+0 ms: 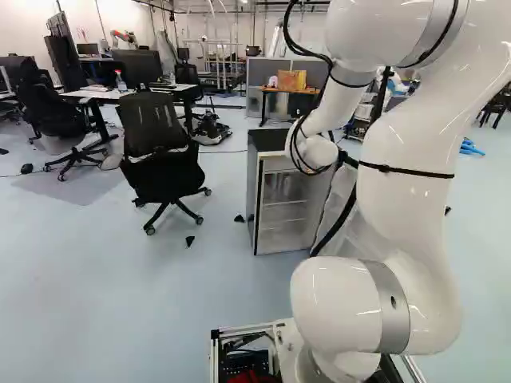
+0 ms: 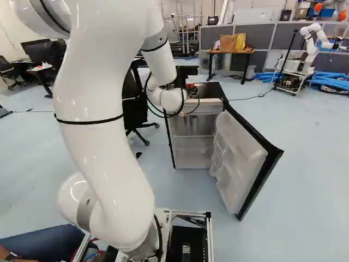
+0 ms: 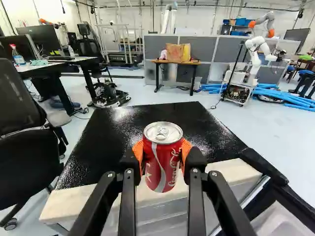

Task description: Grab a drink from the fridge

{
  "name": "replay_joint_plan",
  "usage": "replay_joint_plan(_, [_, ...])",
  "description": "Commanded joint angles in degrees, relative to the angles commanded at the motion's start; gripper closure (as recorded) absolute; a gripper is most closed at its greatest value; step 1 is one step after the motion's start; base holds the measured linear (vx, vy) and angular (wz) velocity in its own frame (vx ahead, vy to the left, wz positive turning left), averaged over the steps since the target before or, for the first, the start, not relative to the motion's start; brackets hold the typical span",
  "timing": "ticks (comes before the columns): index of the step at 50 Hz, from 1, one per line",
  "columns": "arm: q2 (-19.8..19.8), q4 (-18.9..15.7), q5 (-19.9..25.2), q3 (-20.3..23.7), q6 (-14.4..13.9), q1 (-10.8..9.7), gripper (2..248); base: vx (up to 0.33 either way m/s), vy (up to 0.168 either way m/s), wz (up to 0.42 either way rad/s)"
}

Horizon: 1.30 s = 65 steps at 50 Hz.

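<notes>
In the right base view my gripper (image 2: pixel 191 88), partly hidden by the wrist, is at the top of the small fridge (image 2: pixel 191 160), with a bit of red showing there. The wrist view has the gripper (image 3: pixel 163 153) shut on a red drink can (image 3: pixel 161 169), an orange pad on either side. The can is upright, its silver lid facing up, and covers part of the fridge's black top (image 3: pixel 155 114) and pale front edge. The fridge door (image 2: pixel 240 164) stands wide open to the right, and shelves show inside.
Office chairs (image 1: pixel 164 159) stand left of the fridge, with a desk (image 3: pixel 69 66) behind. A wooden table (image 2: pixel 229 52) stands beyond it. Another robot (image 2: pixel 305 54) is at the far right, near blue tubes (image 2: pixel 330 80). A person's leg (image 2: pixel 43 244) shows close to the base.
</notes>
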Motion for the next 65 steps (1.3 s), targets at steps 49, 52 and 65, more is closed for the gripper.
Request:
replay_joint_plan(49, [-6.8,0.0,-4.2,-8.5,0.0,1.6,154,0.000,0.000,0.000])
replay_joint_plan(52, [-7.2,0.0,-4.5,-9.0,0.0,1.6,154,0.000,0.000,0.000])
replay_joint_plan(65, [-9.0,0.0,-4.9,-11.4,0.0,2.0,154,0.000,0.000,0.000])
